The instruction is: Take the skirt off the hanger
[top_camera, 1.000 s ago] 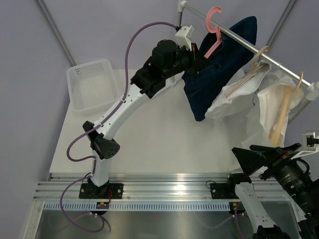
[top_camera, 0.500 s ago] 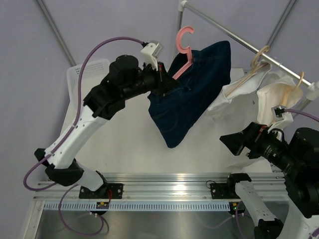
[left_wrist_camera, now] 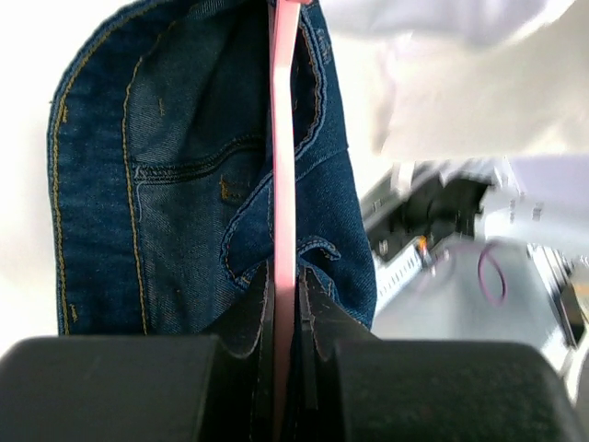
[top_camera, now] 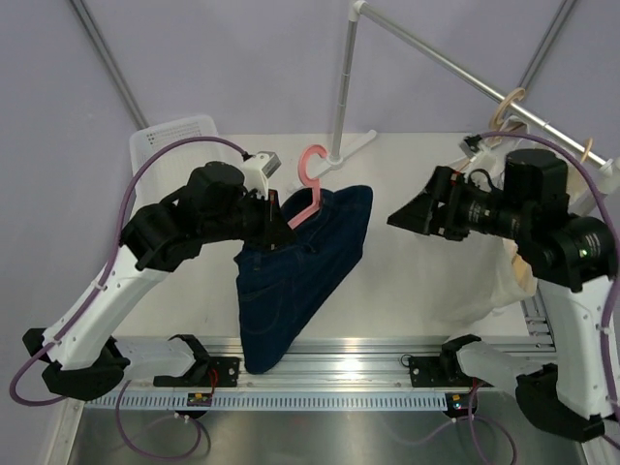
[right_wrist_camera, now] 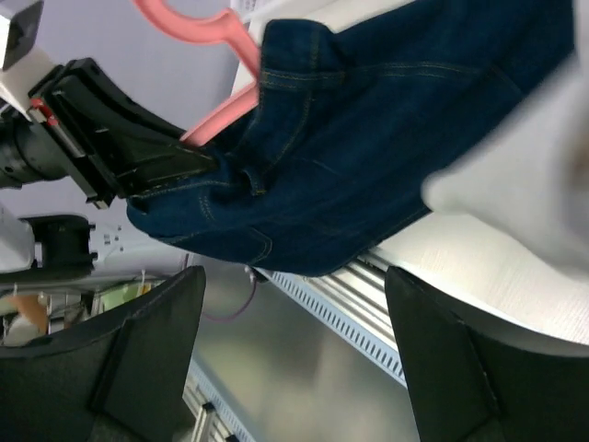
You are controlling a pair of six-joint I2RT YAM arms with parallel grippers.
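Hanging from a slim pink plastic hanger (top_camera: pixel 308 184), the dark blue denim skirt (top_camera: pixel 295 281) droops in a tapering fold above the white table (top_camera: pixel 407 291), its lower tip over the ridged metal rail (top_camera: pixel 339 373) at the near edge. The left gripper (left_wrist_camera: pixel 283 304) has its black fingers pinched together on the hanger's arm. The right gripper (top_camera: pixel 412 215) hovers well apart to the right, with its fingers spread wide and nothing between them.

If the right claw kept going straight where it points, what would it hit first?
Probably the denim skirt, hanging from the pink hanger clamped by the left gripper. The right gripper has its open jaws framing the cloth in its wrist view, though depth is unclear.
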